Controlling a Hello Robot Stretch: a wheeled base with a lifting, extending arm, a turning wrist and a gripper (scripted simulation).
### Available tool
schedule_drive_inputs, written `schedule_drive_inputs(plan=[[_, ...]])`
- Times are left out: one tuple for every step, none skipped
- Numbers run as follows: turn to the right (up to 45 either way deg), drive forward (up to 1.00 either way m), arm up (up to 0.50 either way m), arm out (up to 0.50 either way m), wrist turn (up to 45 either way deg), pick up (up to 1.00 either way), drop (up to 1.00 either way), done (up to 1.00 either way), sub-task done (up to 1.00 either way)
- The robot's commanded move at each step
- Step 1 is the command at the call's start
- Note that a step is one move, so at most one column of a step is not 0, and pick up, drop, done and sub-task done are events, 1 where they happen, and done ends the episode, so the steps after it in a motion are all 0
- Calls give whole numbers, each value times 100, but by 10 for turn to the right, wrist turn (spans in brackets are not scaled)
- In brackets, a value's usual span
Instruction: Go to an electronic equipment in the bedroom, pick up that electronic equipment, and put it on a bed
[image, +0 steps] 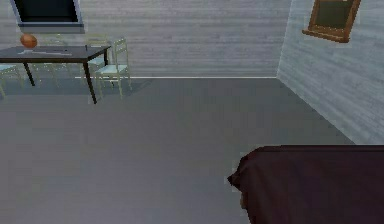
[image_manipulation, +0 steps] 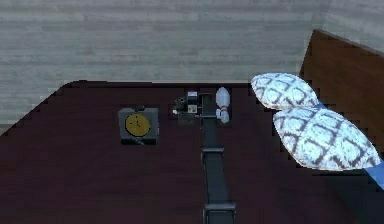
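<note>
A dark square device (image_manipulation: 138, 124) with a round yellow face lies flat on the dark-covered bed (image_manipulation: 70, 180), near the bed's middle. It is too squarish to give a long axis. The gripper (image_manipulation: 183, 108) is above the bed too, and the device lies just beside it, toward the arm side view's left. I cannot tell whether the fingers hold anything.

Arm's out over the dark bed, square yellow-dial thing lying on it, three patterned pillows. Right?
No: the arm side view shows two patterned pillows, not three. The rest stands.
</note>
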Motion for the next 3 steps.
schedule_drive_inputs(plan=[[0, 0, -32, 0, 0, 0, 0, 0, 0], [0, 0, 0, 0, 0, 0, 100, 0, 0], [0, 0, 10, 0, 0, 0, 0, 0, 0]])
